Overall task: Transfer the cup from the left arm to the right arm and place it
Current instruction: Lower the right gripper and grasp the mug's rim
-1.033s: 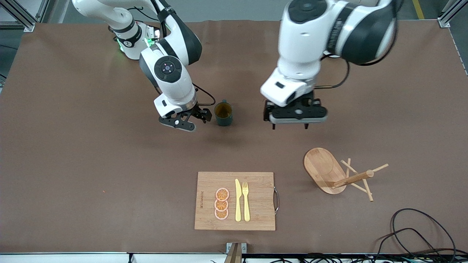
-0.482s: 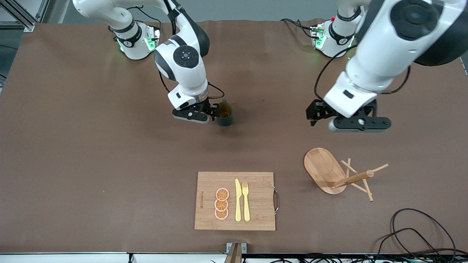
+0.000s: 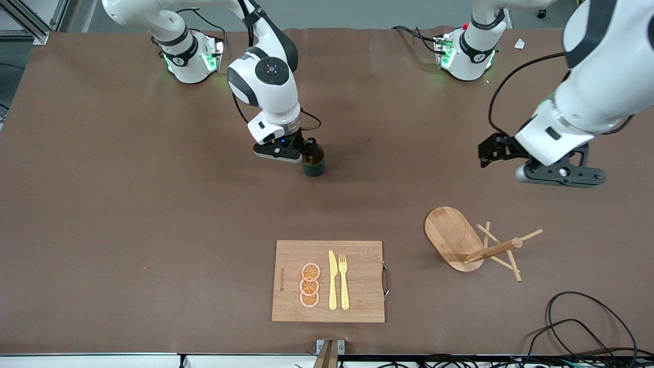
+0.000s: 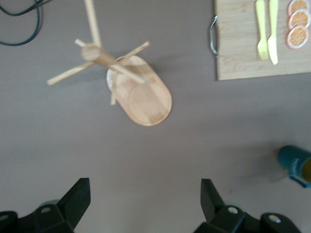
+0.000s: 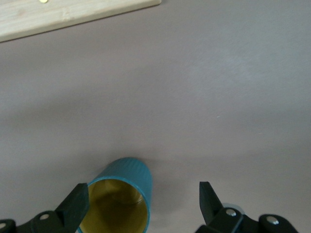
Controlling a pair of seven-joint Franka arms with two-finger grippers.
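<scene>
Here the cup (image 3: 313, 162) stands upright on the table (image 3: 127, 204), mouth up, its long axis vertical, and my right gripper (image 3: 296, 151) is over it, coming down. My right wrist view shows my fingers (image 5: 77, 206) spread wide with nothing between them: the cup (image 5: 120, 195) lies off-centre, toward one finger, with much of the gap beside it bare. I cannot tell whether that finger touches the rim. I judge that the coming move turns on this offset: I must shift sideways until the cup's wall sits squarely between my fingers before I close. The loop handle shows in my left wrist view, at the cup's lower left side, pointing toward the bottom of that picture.

My left gripper (image 3: 541, 166) hangs in the air toward the left arm's end of the table, well apart from the cup, fingers (image 4: 77, 200) open and empty; that arm is drawing away from the cup. My right hand is far the nearer of the two.

Around me: a wooden peg rack (image 3: 472, 243) lies below my left gripper, nearer the front camera. A cutting board (image 3: 357, 286) carries three orange slices (image 3: 309, 285), a knife (image 3: 332, 280) and a fork (image 3: 343, 281), well apart from my right gripper and nearer that camera. Nothing stands between my right fingers and the cup.
</scene>
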